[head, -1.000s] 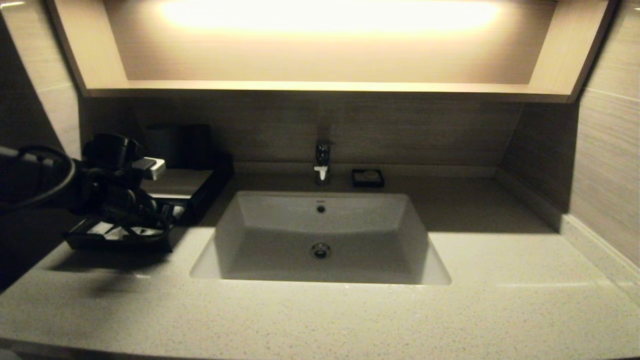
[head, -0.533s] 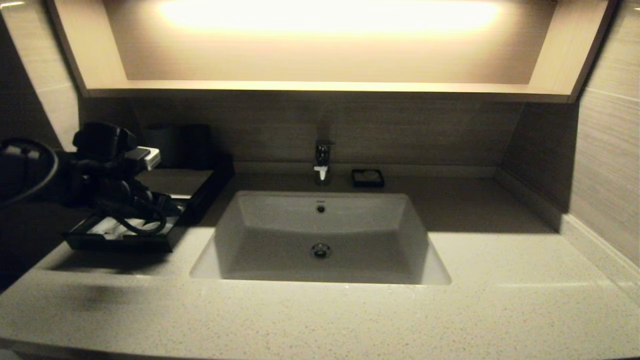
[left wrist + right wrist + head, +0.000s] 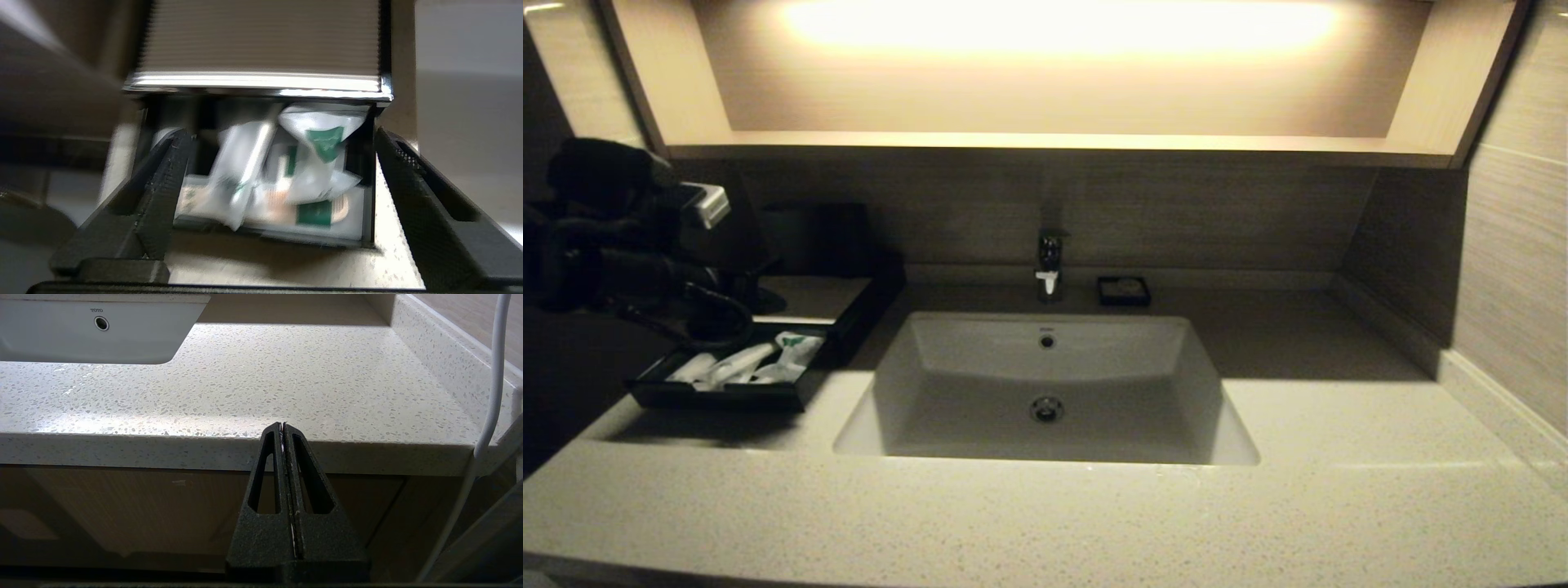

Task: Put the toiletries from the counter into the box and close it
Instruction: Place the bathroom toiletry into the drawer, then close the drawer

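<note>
The black box (image 3: 809,298) stands at the counter's (image 3: 1339,425) back left with its front drawer (image 3: 719,396) pulled out. Several toiletries (image 3: 743,363) lie in the drawer: a long stick-shaped packet (image 3: 245,163) and a white pouch with a green label (image 3: 322,141) rest on other flat packets. My left gripper (image 3: 282,132) hovers open above and in front of the drawer with nothing between its fingers. My left arm (image 3: 605,229) is raised at the far left. My right gripper (image 3: 282,426) is shut and empty, parked in front of and above the counter's front edge (image 3: 286,453).
A white sunken basin (image 3: 1045,384) fills the counter's middle, with a chrome tap (image 3: 1049,265) behind it. A tiny black dish (image 3: 1123,290) sits right of the tap. Dark tumblers (image 3: 817,237) stand behind the box. A shelf (image 3: 1054,143) overhangs the back wall.
My left gripper has opened and risen up and leftward from the drawer. The packets it covered now lie uncovered in the drawer. The right arm has not moved.
</note>
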